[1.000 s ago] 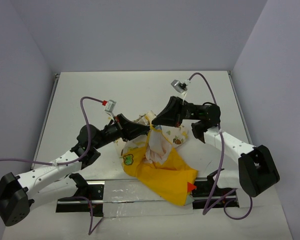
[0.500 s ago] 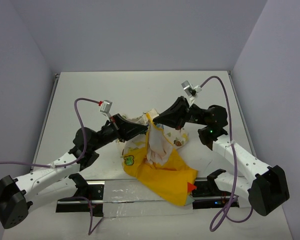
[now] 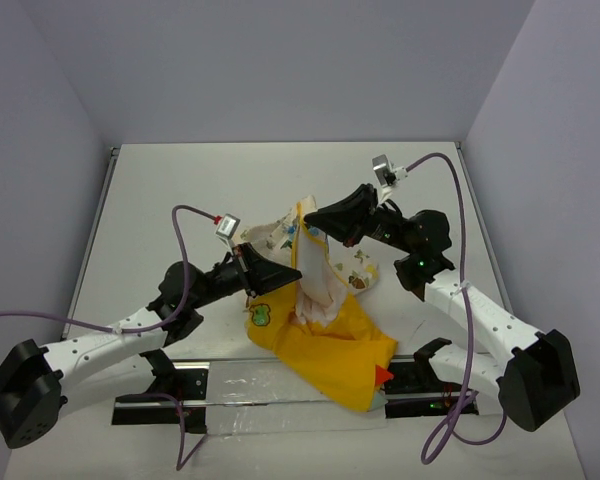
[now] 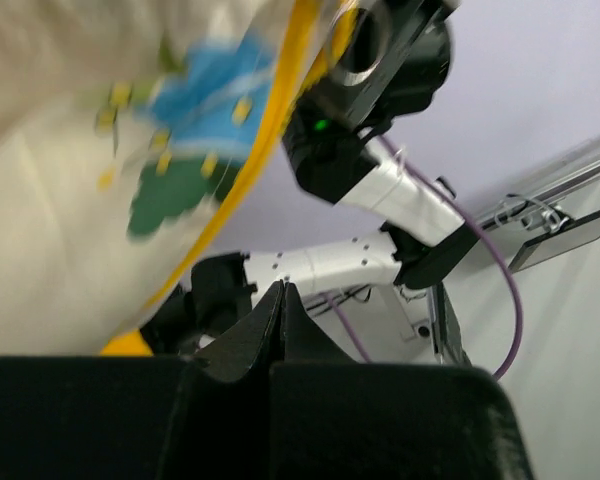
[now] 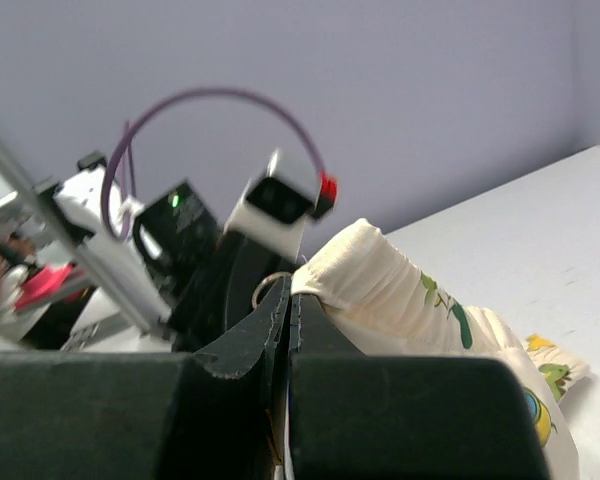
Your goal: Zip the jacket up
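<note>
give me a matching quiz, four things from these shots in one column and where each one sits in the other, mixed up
Things:
1. left hand
2. right hand
3. green patch
4. red tip

Places:
A. at the raised top edge of the jacket
B. at the jacket's near right corner
C. at the jacket's left side, just beyond the green patch
D. on the yellow cloth, at the jacket's near left

Pairs: 1-C, 2-A, 3-D, 4-B
</note>
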You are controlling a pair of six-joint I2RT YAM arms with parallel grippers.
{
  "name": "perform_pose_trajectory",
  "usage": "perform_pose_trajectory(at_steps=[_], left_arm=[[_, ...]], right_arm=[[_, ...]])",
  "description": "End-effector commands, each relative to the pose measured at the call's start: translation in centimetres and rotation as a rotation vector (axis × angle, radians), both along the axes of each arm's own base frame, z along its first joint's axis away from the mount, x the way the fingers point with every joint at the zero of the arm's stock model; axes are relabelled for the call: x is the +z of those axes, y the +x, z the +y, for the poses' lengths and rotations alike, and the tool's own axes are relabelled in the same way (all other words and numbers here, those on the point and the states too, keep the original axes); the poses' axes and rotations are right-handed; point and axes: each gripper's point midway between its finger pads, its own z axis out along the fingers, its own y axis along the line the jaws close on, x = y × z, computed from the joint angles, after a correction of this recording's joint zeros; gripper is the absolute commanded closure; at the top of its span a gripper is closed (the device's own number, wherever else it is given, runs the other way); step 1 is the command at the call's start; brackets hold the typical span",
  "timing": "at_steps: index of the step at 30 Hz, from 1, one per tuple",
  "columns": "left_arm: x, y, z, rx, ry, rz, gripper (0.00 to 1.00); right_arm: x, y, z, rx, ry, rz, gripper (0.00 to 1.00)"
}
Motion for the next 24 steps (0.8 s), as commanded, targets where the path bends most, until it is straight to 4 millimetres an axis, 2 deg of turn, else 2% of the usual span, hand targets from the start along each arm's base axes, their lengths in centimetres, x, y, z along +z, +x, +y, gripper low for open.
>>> perform_pose_trajectory(at_steps=[1,5,8,13,15,17,20,23,24], left_arm=[[-2.1,-1.1,-1.0,-0.066,0.046,0.043,1.00],[-2.9,-1.0,-1.4,-0.065,0.058,0.069,1.00],[-2.6,-1.0,-1.4,-0.063,0.045,0.059,1.00],[-0.3,-0.7,-0.6,-0.010,0.014,0.002,1.00],[1.9,-0.5,0.0,0.027,-0.011,-0.032,0.98],[2.8,0.4,0.5,0.094,-0.004,-0.045,0.85],[5.0,1.2,1.1,0.167,0.022,-0.102,0.51],[5.5,2.4,1.3,0.237,0.094,-0.132,0.34],[5.2,2.8,1.3,0.255,0.122,-0.137,0.32]], right_arm=[[6.1,1.1,-1.8,-0.154,0.157,-0.146,1.00],[7.1,0.6,-2.1,-0.157,0.175,-0.167,1.00],[7.4,0.4,-2.1,-0.149,0.164,-0.183,1.00],[6.7,0.2,-2.1,-0.145,0.144,-0.180,1.00],[6.4,0.0,-2.2,-0.151,0.140,-0.177,1.00],[6.2,0.0,-2.2,-0.153,0.136,-0.175,1.00],[5.8,-0.2,-2.2,-0.151,0.117,-0.174,1.00],[5.2,-0.3,-2.3,-0.155,0.094,-0.172,1.00],[4.8,-0.4,-2.2,-0.151,0.081,-0.169,1.00]])
